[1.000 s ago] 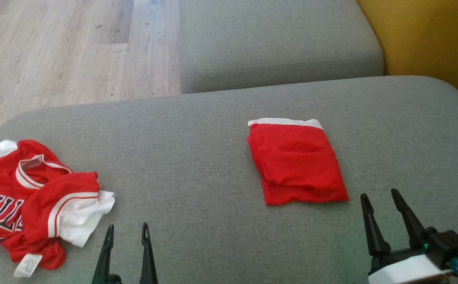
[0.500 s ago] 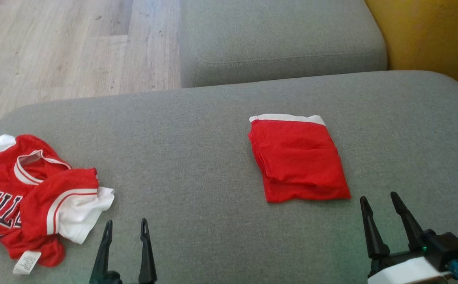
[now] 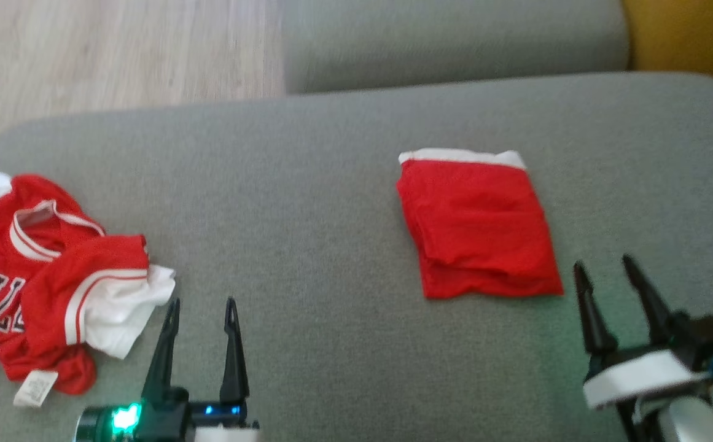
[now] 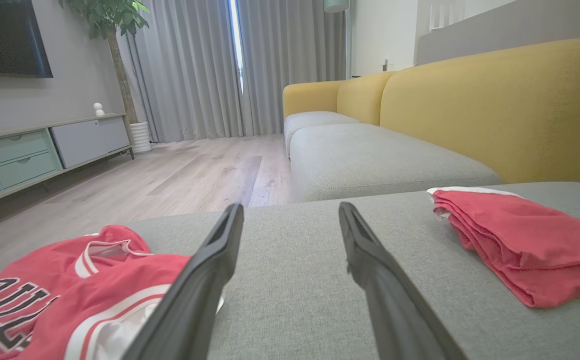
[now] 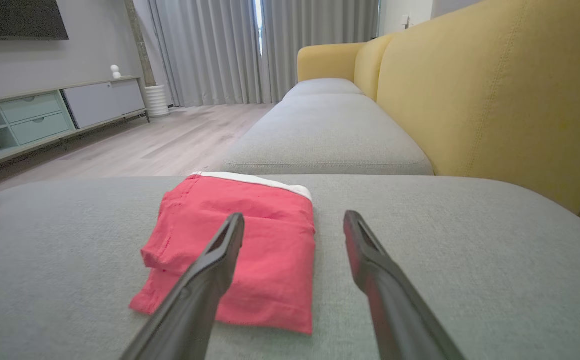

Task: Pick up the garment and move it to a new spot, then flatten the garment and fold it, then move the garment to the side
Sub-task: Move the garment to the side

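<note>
A crumpled red and white jersey garment point(image 3: 55, 276) with dark lettering lies at the left end of the grey seat cushion point(image 3: 331, 215); it also shows as the jersey point(image 4: 70, 285). A folded red garment point(image 3: 479, 227) with a white band lies flat right of centre. My left gripper point(image 3: 202, 302) stands open just right of the jersey, empty, its fingers apart over bare cushion in the left wrist view point(image 4: 290, 207). My right gripper point(image 3: 603, 263) is open and empty, near the folded garment's near right corner. Its left finger overlaps the folded garment point(image 5: 250, 240) in the right wrist view.
A second grey cushion point(image 3: 454, 43) lies beyond the first. The yellow backrest point(image 3: 688, 31) runs along the right. Wooden floor point(image 3: 116, 49) lies past the cushion's far left edge. A TV cabinet point(image 4: 35, 150) stands across the room.
The head view has shifted, so everything sits higher in the picture, which is now blurred. More of both grippers shows. Neither garment has moved on the cushion.
</note>
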Robot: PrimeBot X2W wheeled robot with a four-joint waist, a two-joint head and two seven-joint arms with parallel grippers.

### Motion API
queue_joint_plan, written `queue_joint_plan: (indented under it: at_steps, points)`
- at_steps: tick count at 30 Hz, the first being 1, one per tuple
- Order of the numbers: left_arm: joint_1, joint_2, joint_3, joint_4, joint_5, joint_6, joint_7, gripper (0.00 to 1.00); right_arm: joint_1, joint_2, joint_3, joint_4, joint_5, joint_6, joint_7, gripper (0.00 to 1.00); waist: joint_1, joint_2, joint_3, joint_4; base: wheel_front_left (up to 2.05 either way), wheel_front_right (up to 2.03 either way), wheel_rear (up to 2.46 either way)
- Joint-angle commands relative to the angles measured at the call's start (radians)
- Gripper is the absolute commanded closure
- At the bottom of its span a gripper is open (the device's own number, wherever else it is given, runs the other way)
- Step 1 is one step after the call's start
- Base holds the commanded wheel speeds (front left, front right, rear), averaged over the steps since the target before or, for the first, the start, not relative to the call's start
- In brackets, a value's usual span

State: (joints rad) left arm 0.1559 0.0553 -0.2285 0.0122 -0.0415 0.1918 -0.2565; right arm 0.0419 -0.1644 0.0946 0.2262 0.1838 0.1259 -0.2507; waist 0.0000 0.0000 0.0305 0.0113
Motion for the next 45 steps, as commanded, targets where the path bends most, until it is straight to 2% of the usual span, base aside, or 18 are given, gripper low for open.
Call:
queue_joint_plan:
  at_steps: [1,5,14,22,23,24,25,29,33,41,42,45]
  points:
    - [-0.067,-0.005,0.023,-0.037,0.008,-0.006,-0.005,0.0,-0.069,-0.029,0.009,-0.012,-0.008,0.005,-0.011,0.0,0.0,0.0,0.043,0.017,0.0,0.0,0.0]
    - [-0.113,-0.005,0.018,-0.034,0.005,-0.022,-0.005,0.0,-0.17,-0.053,-0.016,0.097,0.016,0.005,0.002,0.0,0.0,0.0,0.103,0.041,0.0,0.0,0.0]
    - [-0.162,-0.005,0.003,-0.025,-0.005,-0.032,-0.005,0.0,-0.372,-0.099,-0.03,0.295,0.075,0.005,0.225,0.0,0.0,0.0,0.166,0.063,0.0,0.0,0.0]
    - [-0.197,-0.005,-0.012,-0.033,0.0,-0.028,-0.005,0.0,-0.48,-0.104,0.061,0.425,0.169,0.005,0.312,0.0,0.0,0.0,0.195,0.079,0.0,0.0,0.0]
    - [-0.199,-0.005,-0.013,-0.034,0.001,-0.026,-0.005,0.0,-0.486,-0.103,0.075,0.443,0.177,0.005,0.322,0.21,0.0,0.0,0.196,0.08,0.0,0.0,0.0]
    - [-0.2,-0.005,-0.014,-0.035,0.003,-0.025,-0.005,0.0,-0.491,-0.102,0.087,0.46,0.186,0.005,0.328,0.7,0.0,0.0,0.198,0.081,0.0,0.0,0.0]
    - [-0.201,-0.005,-0.014,-0.036,0.005,-0.024,-0.005,0.0,-0.496,-0.102,0.098,0.475,0.195,0.005,0.332,1.0,0.0,0.0,0.2,0.081,0.0,0.0,0.0]
    - [-0.199,-0.005,-0.008,-0.037,0.009,-0.02,-0.005,0.0,-0.521,-0.106,0.129,0.503,0.23,0.005,0.308,1.0,0.0,0.0,0.213,0.067,0.0,0.0,0.0]
    - [-0.202,-0.002,-0.005,-0.038,0.012,-0.027,-0.005,0.0,-0.554,-0.147,0.147,0.511,0.243,0.005,0.273,1.0,0.0,0.0,0.232,0.032,0.0,0.0,0.0]
    - [-0.232,0.015,0.0,-0.049,0.03,-0.038,-0.005,0.0,-0.628,-0.3,0.136,0.526,0.219,0.005,0.257,1.0,0.0,0.0,0.292,-0.054,0.0,0.0,0.0]
    - [-0.232,0.015,0.0,-0.049,0.03,-0.038,-0.005,0.0,-0.628,-0.3,0.136,0.526,0.219,0.005,0.257,1.0,0.0,0.0,0.292,-0.054,0.0,0.0,0.0]
    - [-0.248,0.028,0.0,-0.053,0.039,-0.042,-0.005,0.0,-0.658,-0.374,0.122,0.532,0.199,0.005,0.258,1.0,0.0,0.0,0.321,-0.078,0.0,0.0,0.0]
